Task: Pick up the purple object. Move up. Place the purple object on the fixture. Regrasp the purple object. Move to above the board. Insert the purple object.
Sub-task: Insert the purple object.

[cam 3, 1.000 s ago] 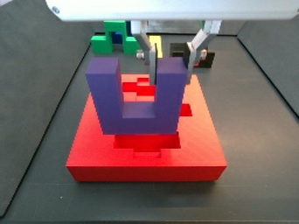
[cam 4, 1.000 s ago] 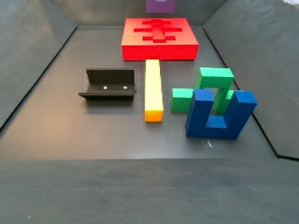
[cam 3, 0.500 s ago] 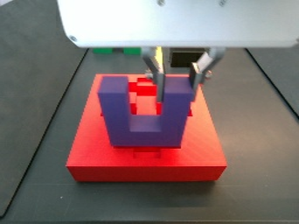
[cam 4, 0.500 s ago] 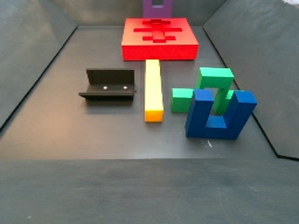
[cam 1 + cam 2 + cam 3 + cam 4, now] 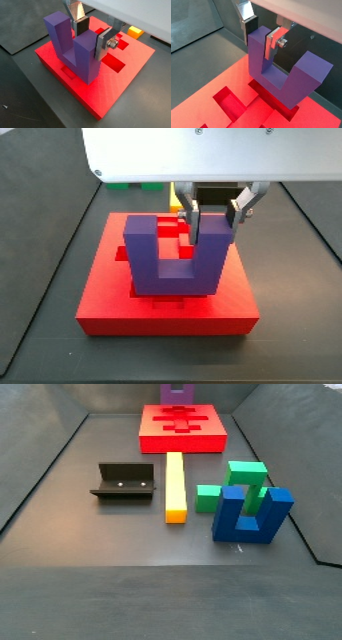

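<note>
Purple block (image 5: 177, 253) hangs upright, prongs up, just above our red board (image 5: 107, 298). Our hand (image 5: 214, 216) pinches one prong; the cut-outs lie directly below.

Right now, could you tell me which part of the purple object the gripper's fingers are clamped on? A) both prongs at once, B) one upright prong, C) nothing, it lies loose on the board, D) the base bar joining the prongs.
B: in both wrist views the gripper pinches a single prong of the purple object, held prongs-up over the board.
</note>
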Motion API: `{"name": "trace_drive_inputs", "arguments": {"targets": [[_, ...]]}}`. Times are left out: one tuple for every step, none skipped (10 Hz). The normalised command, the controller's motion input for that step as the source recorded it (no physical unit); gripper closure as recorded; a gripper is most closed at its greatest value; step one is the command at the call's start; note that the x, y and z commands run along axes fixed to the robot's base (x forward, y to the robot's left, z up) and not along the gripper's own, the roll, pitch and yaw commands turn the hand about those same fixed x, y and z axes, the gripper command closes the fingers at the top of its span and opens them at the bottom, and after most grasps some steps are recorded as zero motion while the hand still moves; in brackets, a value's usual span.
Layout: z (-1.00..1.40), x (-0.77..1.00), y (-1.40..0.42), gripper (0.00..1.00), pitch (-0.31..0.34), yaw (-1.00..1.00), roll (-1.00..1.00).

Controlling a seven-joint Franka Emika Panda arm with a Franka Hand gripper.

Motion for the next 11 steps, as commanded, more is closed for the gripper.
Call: {"name": "trace_drive_inputs", "arguments": {"targets": [[-0.14,0.05,0.09,1.0,0.007,0.0,0.16],[-0.15,0.07,0.11,1.0,0.017,0.0,0.17],[-0.11,0.13,0.13,1.0,0.004,0.0,0.09],[-0.17,0.0,0.0,1.0,0.0,-0.01,0.08],[-0.15,0.0,0.0,1.0,0.0,-0.04,0.02],[-0.12,0.0,0.0,1.0,0.0,0.0,0.0],[-0.11,-0.01,0.0,1.0,-0.006,0.0,-0.01],[-0.11,-0.04,0.0,1.0,-0.01,-0.01,-0.01],[-0.12,-0.08,0.0,1.0,-0.036,0.0,-0.03],[-0.02,-0.11,0.0,1.0,-0.071,0.0,-0.1],[0.0,0.0,0.0,1.0,-0.106,0.0,-0.15]]}}
